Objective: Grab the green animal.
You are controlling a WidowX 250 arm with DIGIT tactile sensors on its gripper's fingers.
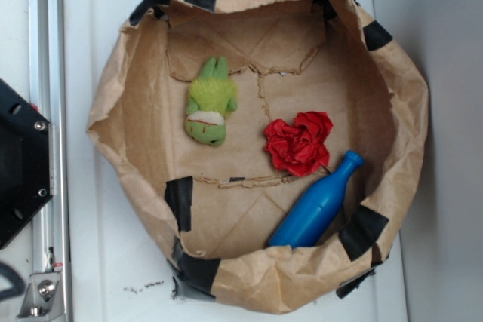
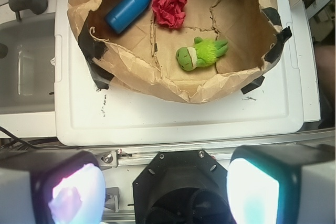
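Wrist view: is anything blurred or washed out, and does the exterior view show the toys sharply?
Wrist view: the gripper fingers are close, blurred and glowing with glare; the green animal stays clear. Exterior view: evenly lit, slightly soft, with the green animal, red rose and blue bottle recognisable.

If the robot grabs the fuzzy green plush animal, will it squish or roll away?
The fuzzy lime-green plush animal looks soft, so it would probably squash between the fingers and not crack. It lies flat on the crumpled brown paper bag, and its stubby limbs should keep it from rolling, unlike the smooth blue plastic bottle. It is likely light.
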